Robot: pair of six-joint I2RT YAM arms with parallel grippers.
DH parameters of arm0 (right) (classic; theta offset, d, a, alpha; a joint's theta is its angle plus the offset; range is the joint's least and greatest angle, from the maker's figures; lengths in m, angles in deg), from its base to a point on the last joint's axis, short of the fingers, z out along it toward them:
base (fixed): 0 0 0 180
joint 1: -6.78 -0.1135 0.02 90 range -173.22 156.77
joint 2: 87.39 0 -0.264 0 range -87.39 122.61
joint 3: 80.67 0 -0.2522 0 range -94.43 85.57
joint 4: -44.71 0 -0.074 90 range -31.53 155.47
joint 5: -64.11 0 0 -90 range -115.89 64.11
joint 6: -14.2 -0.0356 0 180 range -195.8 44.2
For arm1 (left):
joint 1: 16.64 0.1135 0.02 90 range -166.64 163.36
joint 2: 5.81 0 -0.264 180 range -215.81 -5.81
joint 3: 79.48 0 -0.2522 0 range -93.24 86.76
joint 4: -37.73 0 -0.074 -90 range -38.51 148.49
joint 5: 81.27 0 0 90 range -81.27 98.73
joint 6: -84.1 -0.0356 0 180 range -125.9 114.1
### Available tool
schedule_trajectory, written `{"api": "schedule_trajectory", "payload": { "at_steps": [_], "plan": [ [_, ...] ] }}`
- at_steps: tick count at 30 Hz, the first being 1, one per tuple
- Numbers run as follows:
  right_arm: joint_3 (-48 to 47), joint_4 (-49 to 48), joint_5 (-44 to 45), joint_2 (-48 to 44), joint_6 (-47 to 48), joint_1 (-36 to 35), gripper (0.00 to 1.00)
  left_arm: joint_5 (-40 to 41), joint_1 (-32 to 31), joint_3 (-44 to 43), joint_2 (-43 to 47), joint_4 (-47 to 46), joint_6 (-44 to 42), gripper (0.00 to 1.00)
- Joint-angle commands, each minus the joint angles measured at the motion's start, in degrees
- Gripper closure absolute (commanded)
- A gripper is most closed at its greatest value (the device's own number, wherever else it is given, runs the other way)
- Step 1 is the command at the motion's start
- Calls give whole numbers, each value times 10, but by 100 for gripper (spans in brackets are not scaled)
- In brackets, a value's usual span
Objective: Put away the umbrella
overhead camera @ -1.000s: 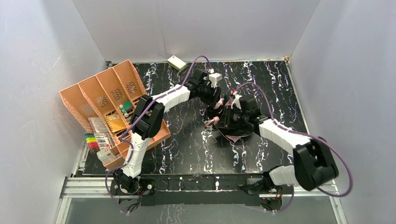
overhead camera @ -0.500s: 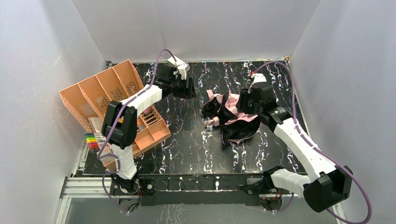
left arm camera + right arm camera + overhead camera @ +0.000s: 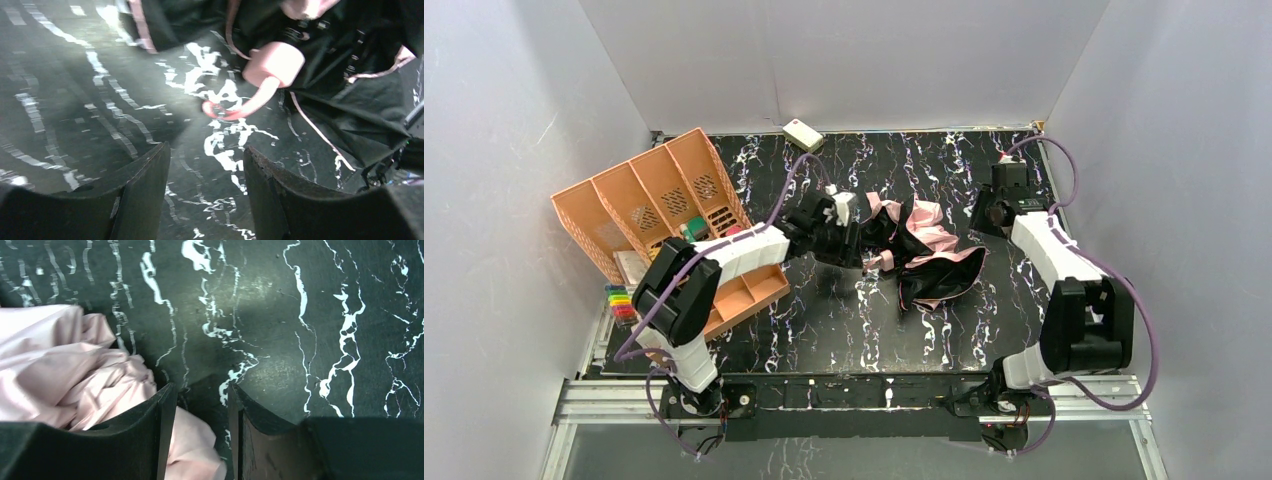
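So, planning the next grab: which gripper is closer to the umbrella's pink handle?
The left gripper: the handle lies just ahead of it; the right gripper borders only fabric.

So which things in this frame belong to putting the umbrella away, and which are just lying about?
Job in hand:
- the umbrella, crumpled on the table
- the left gripper, open, near the pink handle
- the right gripper, open, at the fabric's edge

Lying about:
- the orange organizer
- the small cream box
- the coloured pens
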Motion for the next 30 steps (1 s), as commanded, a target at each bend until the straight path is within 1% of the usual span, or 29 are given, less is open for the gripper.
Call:
{"api": "schedule_trajectory", "payload": {
  "at_steps": [1, 5, 9, 16, 22, 24, 26, 30],
  "plan": [
    [8, -52, -32, 35, -5, 33, 50, 2, -35, -3, -16, -37, 25, 47],
    [4, -64, -64, 81, 2, 38, 49, -8, -39, -21, -49, -49, 24, 49],
    [1, -60, -118, 114, 15, 39, 50, -18, -39, -39, -77, -53, 18, 49],
    [46, -89, -216, 109, 18, 39, 50, -25, -39, -78, -125, -71, 19, 49],
    [83, -124, -297, 103, -11, 38, 50, -14, -36, -128, -160, -60, 14, 49],
    [98, -141, -315, 101, -26, 38, 50, -11, -32, -143, -171, -59, 14, 49],
    [112, -162, -331, 101, -44, 37, 50, -13, -25, -160, -183, -39, 13, 49],
    [118, -198, -353, 113, -73, 38, 50, -9, -6, -198, -202, -23, 6, 50]
  ]
}}
